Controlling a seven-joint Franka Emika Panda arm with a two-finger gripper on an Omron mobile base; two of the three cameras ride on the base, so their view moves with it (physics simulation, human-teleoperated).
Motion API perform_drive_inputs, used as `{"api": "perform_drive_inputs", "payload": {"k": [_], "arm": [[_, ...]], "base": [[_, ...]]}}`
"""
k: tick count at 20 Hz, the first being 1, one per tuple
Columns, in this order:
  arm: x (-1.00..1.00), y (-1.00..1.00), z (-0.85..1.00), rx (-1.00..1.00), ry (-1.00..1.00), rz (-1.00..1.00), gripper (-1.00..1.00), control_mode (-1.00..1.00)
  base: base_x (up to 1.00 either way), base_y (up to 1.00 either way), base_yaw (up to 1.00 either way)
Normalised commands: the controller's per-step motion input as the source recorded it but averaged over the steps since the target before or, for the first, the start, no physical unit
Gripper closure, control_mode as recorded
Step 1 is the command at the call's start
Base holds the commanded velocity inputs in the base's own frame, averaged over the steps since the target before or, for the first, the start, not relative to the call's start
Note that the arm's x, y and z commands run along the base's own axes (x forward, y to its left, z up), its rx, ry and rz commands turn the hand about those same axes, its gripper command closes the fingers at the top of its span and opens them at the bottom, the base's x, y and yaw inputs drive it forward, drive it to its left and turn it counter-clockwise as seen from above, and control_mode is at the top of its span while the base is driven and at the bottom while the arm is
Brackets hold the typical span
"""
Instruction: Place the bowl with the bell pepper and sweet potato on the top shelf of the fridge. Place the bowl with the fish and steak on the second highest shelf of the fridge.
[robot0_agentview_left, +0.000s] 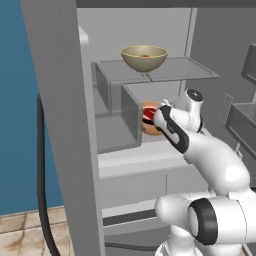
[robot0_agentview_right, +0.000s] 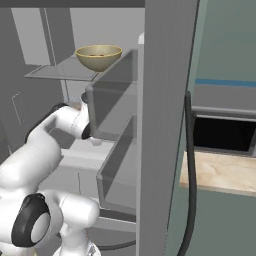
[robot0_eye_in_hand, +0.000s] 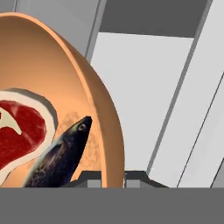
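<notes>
The orange bowl (robot0_eye_in_hand: 65, 87) is smooth and rounded, holding a red, white-edged steak (robot0_eye_in_hand: 19, 131) and a dark fish (robot0_eye_in_hand: 61, 157); it sits at the second-highest shelf (robot0_agentview_left: 150, 90) inside the open fridge, below the tan bowl (robot0_agentview_left: 144, 57) on the top shelf (robot0_agentview_left: 185, 70). The white arm reaches forward into the fridge, and its fingers (robot0_eye_in_hand: 94, 180) are clamped on the orange bowl's rim.

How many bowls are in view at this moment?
2: a beige-olive bowl sits on the top glass shelf of the fridge; an orange bowl holding steak and fish is clamped by the gripper one level lower.
</notes>
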Motion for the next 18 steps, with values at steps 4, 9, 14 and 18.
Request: {"api": "perform_drive_inputs", "payload": {"k": [4, 9, 14, 18], "arm": [[0.78, 0.00, -0.30, 0.00, 0.00, -0.06, 1.00, -1.00], [0.78, 0.00, -0.26, 0.00, 0.00, -0.05, 1.00, -1.00], [0.71, 0.00, -0.13, 0.00, 0.00, -0.05, 1.00, -1.00], [0.62, 0.00, -0.09, 0.00, 0.00, -0.04, 1.00, -1.00]], "base": [[0.00, 0.00, 0.00], [0.00, 0.00, 0.00], [0.00, 0.00, 0.00], [0.00, 0.00, 0.00]]}}
